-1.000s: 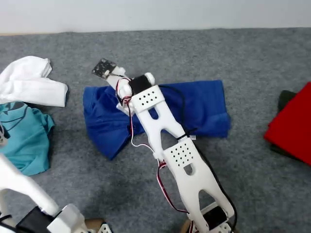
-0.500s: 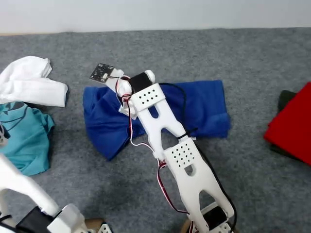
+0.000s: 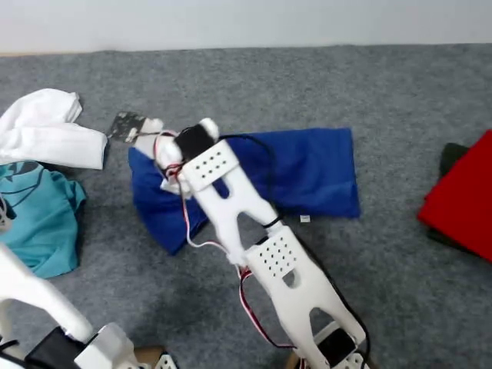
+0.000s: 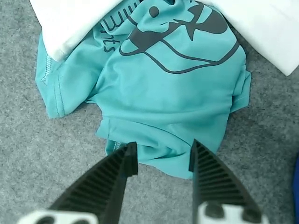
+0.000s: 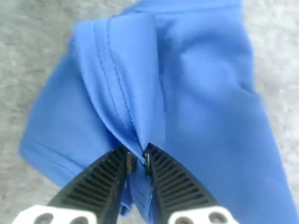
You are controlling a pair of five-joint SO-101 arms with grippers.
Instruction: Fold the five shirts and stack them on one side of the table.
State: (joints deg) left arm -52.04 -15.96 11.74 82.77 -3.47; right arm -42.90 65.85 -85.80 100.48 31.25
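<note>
**A:** What is different from a second ago?

**B:** In the high view, the right arm (image 3: 231, 207) is swinging its wrist leftward across the blue shirt (image 3: 315, 169), toward the white shirt (image 3: 46, 131). The blue shirt's left part is being drawn along under it.

**A:** How is everything lying in that view?

**B:** The blue shirt is lying crosswise in the middle of the grey table (image 3: 384, 84). The white shirt is sitting at the left edge, overlapping the teal shirt (image 3: 38, 219), which is lying nearer the arms. A red shirt (image 3: 461, 200) is resting at the right edge on top of a dark cloth (image 3: 452, 157). The left arm (image 3: 31, 292) is standing at the near left corner, just beside the teal shirt.

**A:** What is the left wrist view showing?

**B:** The left gripper (image 4: 161, 161) is hanging over the teal shirt's hem, its jaws standing well apart and gripping nothing. It is not touching the cloth. The white shirt is covering the teal one's far side.

**A:** And the right wrist view?

**B:** The right gripper (image 5: 138, 161) is pinching a raised ridge of the blue shirt along a stitched seam. Its jaws are squeezed together with only the cloth between them. The shirt is fanning out from that pinch, with grey table showing beside it.
</note>
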